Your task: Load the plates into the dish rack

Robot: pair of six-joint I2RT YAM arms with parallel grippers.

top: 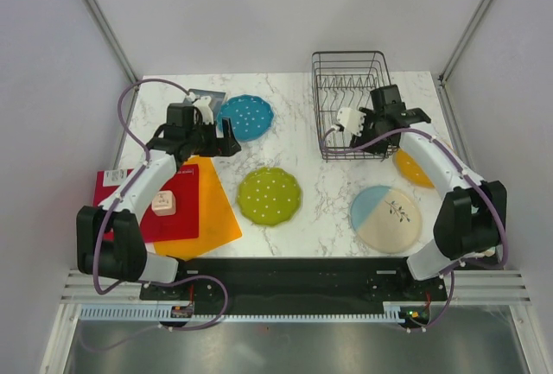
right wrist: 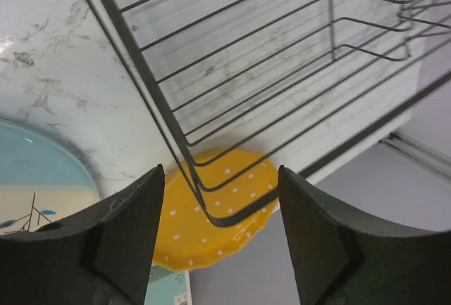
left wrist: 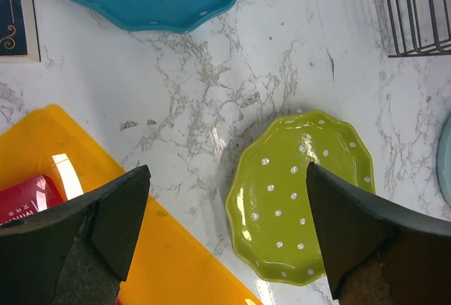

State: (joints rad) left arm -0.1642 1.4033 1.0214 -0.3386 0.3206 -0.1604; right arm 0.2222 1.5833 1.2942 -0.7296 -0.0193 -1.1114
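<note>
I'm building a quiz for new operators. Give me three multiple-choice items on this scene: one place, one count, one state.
1. The lime-green plate lies: A on the teal plate; B on the table beside the orange sheet; C on the red sheet.
2. Plates in the dish rack: A none; B two; C four.
3. The left gripper is: A open; B shut on a plate; C shut on a sheet.
1B, it lies flat on the table; 2A, the wires hold nothing; 3A, its fingers stand wide apart.
</note>
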